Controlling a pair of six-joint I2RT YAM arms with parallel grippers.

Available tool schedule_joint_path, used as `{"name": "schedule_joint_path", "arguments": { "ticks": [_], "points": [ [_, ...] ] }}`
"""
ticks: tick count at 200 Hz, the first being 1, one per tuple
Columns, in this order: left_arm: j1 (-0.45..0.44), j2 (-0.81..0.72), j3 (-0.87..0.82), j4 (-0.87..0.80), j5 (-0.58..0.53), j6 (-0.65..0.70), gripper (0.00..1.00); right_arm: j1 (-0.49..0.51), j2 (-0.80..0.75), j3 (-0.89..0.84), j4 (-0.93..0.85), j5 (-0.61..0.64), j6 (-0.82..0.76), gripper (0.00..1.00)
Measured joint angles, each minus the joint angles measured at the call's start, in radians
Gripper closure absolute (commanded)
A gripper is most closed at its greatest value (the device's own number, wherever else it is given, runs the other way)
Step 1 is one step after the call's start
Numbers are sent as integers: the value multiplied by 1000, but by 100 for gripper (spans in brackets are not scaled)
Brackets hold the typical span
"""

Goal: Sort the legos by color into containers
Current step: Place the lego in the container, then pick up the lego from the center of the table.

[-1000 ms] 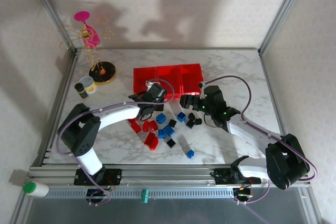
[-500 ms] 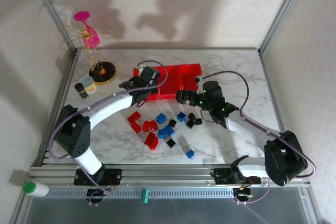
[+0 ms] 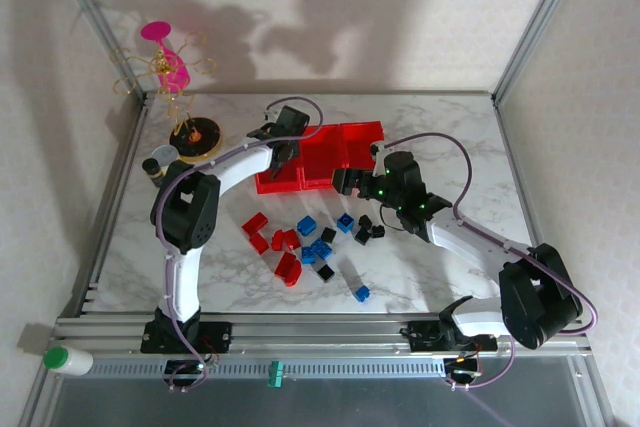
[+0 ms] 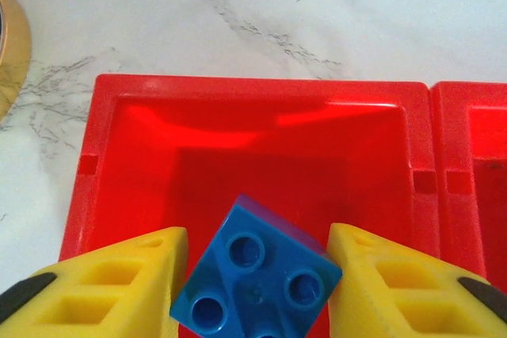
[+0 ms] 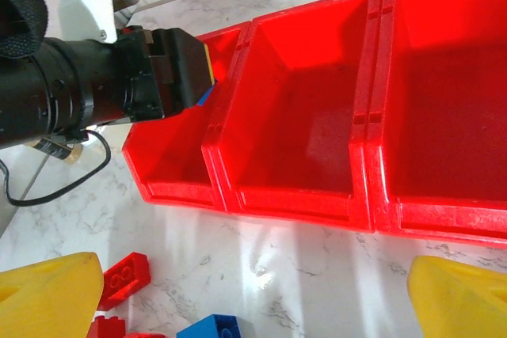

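Left pincer (image 4: 255, 275) newly over leftmost container (image 4: 238, 85), blue lego (image 4: 257, 286) between its fingers (image 4: 119, 279).

Blue lego (image 4: 255, 282) in yellow left claw (image 4: 257, 243); translucent red containers (image 4: 111, 156); white, grey-veined marble table (image 4: 317, 5).

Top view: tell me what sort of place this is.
Probably a robot lab test cell: left arm and right arm bolted to an aluminium rail, a marble-look table walled by plain panels, legos and red bins as props.
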Motion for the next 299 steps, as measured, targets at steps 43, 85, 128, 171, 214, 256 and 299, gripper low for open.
{"name": "schedule_joint_path", "arguments": {
  "ticks": [43, 85, 128, 171, 214, 256, 299],
  "points": [
    [2, 0, 13, 2, 7, 3, 45, 0, 0, 5, -11, 9, -5, 1],
    [2, -31, 7, -9, 50, 3, 44, 0, 0, 16, -21, 19, -7, 1],
    [-29, -243, -128, 8, 113, -7, 43, 0, 0, 16, -53, 20, -7, 1],
    [-122, -425, -300, 42, 163, -49, 37, 0, -22, 11, -114, 19, -7, 1],
    [-208, -493, -448, 40, 200, -100, 33, 0, -82, -29, -150, 11, -7, 1],
    [-298, -510, -519, 40, 223, -154, 25, 0, -114, -84, -162, -31, -7, 1],
    [-356, -431, -526, 37, 225, -185, 24, 1, -154, -165, -153, -46, -6, 1]
  ]
}}
